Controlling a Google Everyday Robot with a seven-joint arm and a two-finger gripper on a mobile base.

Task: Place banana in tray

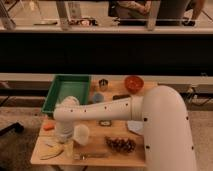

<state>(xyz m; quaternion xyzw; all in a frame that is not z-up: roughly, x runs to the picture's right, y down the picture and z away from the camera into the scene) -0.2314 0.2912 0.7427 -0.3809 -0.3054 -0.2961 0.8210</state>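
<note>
— Tally on the wooden bench (102,140)?
— One large green plastic tray (67,92), one small pale-yellow curved banana (51,151), one orange carrot (48,127), one round orange bowl (133,83), one metal fork (92,156).
— Pincer (66,145)?
— One, low at front-left, just beside banana.
</note>
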